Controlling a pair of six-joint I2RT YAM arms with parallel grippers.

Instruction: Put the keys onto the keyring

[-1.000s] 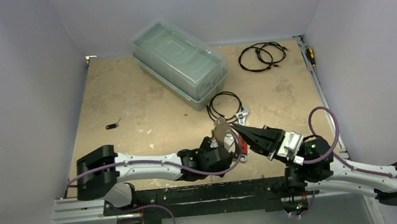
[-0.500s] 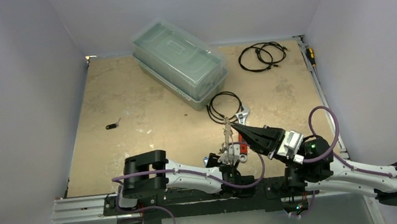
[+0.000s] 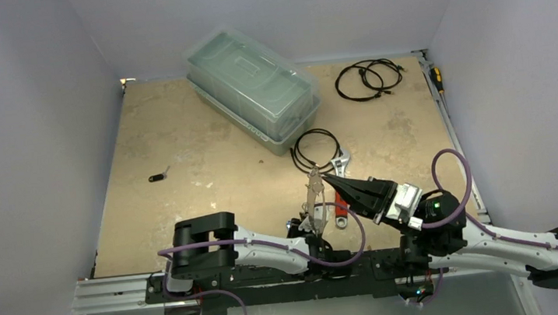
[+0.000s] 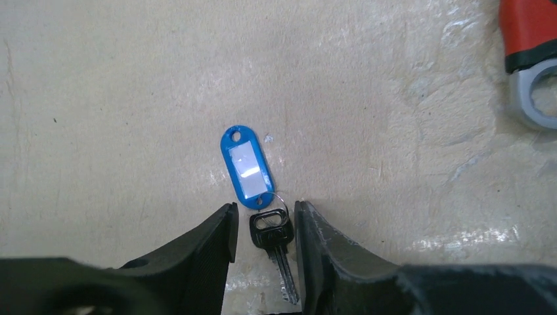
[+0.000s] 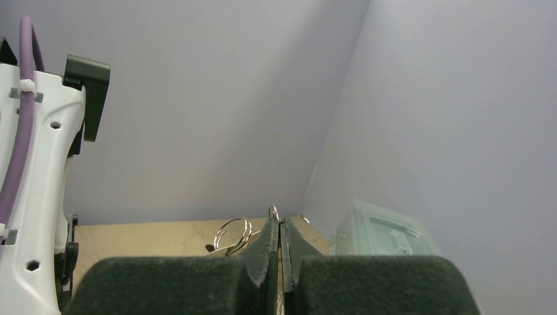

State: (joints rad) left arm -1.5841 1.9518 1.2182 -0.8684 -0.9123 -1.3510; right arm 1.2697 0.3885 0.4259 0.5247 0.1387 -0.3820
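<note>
A black-headed key (image 4: 270, 233) with a blue plastic tag (image 4: 246, 167) lies flat on the table. My left gripper (image 4: 263, 223) is down over it, open, one finger on each side of the key head, with a narrow gap on the left side. In the top view the left gripper (image 3: 308, 229) sits low near the front edge. My right gripper (image 3: 323, 176) is shut on the keyring (image 3: 315, 197), which hangs edge-on above the table. Small wire rings (image 5: 233, 235) of the keyring show beside the right gripper (image 5: 280, 226). Another key (image 3: 157, 176) lies far left.
A red-handled wrench (image 3: 340, 207) lies just right of the left gripper, its handle end (image 4: 525, 59) at the left wrist view's top right. Black cable coils (image 3: 316, 147) (image 3: 368, 79), a clear plastic box (image 3: 253, 90) and a screwdriver (image 3: 437, 78) lie farther back.
My left arm folded in from the left and lowered its gripper over the blue-tagged key, jaws narrowing. The right gripper kept the keyring, which turned edge-on.
</note>
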